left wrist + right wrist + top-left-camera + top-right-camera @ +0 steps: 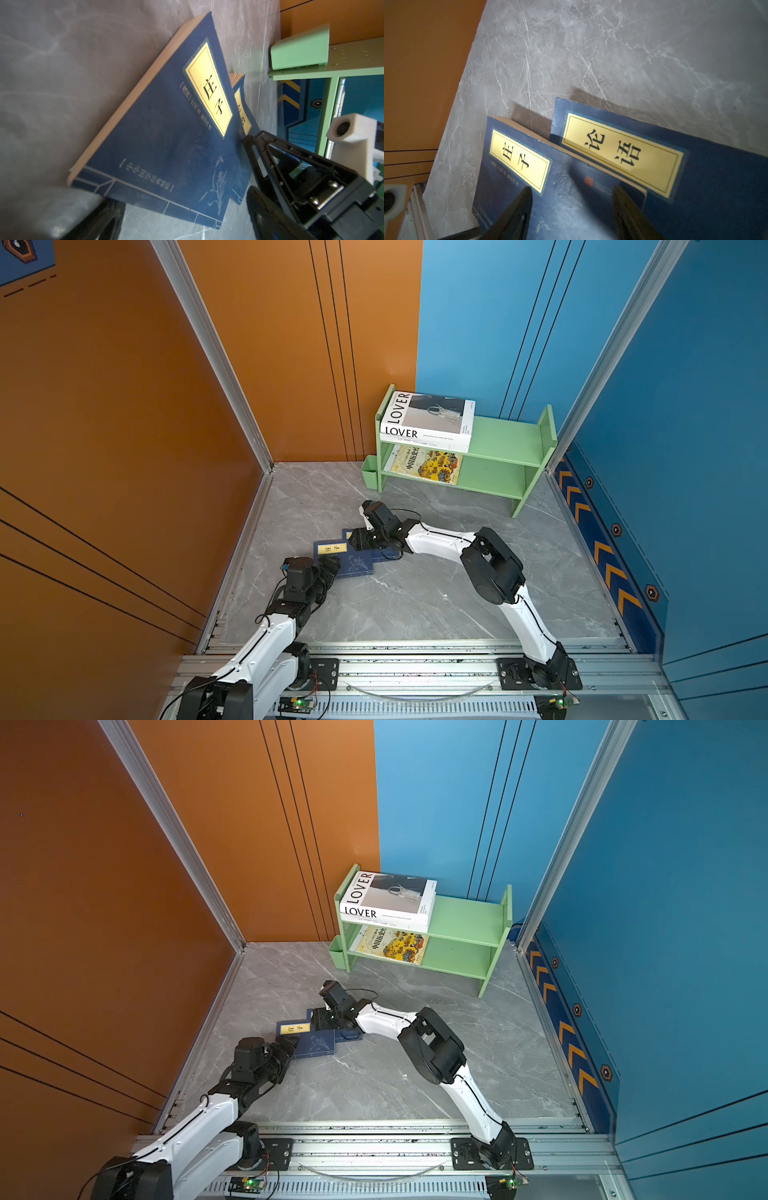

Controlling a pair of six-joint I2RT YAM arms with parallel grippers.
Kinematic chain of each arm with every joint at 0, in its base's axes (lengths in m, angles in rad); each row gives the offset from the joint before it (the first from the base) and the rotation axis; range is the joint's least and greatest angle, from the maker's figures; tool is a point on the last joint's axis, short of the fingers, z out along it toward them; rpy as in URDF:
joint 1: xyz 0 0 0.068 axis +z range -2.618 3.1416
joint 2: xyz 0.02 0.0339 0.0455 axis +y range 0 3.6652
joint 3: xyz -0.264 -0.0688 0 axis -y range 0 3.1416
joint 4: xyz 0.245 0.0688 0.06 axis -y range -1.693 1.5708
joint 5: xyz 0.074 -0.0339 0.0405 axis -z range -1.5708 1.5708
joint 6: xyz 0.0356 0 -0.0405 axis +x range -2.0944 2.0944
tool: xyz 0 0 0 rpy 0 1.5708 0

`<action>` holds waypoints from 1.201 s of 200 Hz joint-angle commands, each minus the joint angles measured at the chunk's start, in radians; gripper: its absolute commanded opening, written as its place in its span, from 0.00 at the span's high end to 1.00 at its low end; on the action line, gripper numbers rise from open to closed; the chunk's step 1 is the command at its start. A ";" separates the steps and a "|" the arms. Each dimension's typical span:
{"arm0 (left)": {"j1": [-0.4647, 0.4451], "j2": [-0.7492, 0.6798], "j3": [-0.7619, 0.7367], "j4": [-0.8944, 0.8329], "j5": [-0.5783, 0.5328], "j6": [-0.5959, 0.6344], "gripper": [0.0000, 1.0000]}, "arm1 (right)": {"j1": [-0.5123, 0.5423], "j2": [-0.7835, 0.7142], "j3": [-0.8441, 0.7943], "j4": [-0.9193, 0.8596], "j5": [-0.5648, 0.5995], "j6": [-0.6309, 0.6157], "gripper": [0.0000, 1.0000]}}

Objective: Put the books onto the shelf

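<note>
While two navy books [320,1044] are lying on the table [415,597], we judge the task as only partly done. On the shelf [498,435] the LOVER book [428,414] rests on a white book [424,444] at the left end of the top tier, and a yellow book [428,464] lies flat on the lower tier under them.

The near book [357,565] leans with one long side on the far book [716,176], so they overlap. The right gripper [573,193] hangs just over this overlap with its jaws apart and nothing between them. The left gripper [330,564] is at the near book's corner. Its own camera shows us both fingers far apart [62,209], so we can tell it stands wide open.

If the right jaws close where the covers overlap, they may catch both books, or only a cover, and then the pages will fan open during the lift. If the far book is pulled out, the near book will slide with it, because it rests on it. Both books are thin and flat on the table, so the fingertips may scrape the surface and slip. The two grippers are also near each other, and a careless move may knock them together.
</note>
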 commanded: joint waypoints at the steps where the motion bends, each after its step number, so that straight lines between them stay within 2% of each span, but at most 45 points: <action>1: 0.029 0.023 -0.006 0.142 0.048 0.059 0.09 | 0.016 0.081 -0.022 -0.194 -0.044 -0.014 0.37; 75: 0.039 0.250 0.017 0.486 0.194 0.067 0.13 | 0.016 0.113 0.020 -0.229 -0.092 -0.029 0.38; 80: 0.039 0.270 0.019 0.507 0.199 0.061 0.17 | 0.016 0.115 0.021 -0.233 -0.093 -0.031 0.38; 95: 0.039 0.308 0.019 0.528 0.195 0.036 0.18 | 0.014 0.117 0.025 -0.240 -0.092 -0.035 0.38; 119: 0.038 0.331 0.027 0.494 0.180 0.028 0.19 | 0.010 0.116 0.023 -0.247 -0.090 -0.036 0.38; 172: 0.039 0.233 0.097 0.157 0.062 0.125 0.18 | 0.000 0.117 0.029 -0.250 -0.084 -0.036 0.38; 197: 0.063 0.231 0.099 0.189 0.104 0.172 0.19 | -0.002 0.125 0.033 -0.250 -0.088 -0.033 0.38; 220: 0.081 0.289 0.105 0.270 0.188 0.185 0.20 | -0.004 0.128 0.035 -0.253 -0.087 -0.031 0.38; 240: 0.087 0.348 0.111 0.305 0.214 0.178 0.23 | -0.005 0.122 0.033 -0.257 -0.070 -0.031 0.38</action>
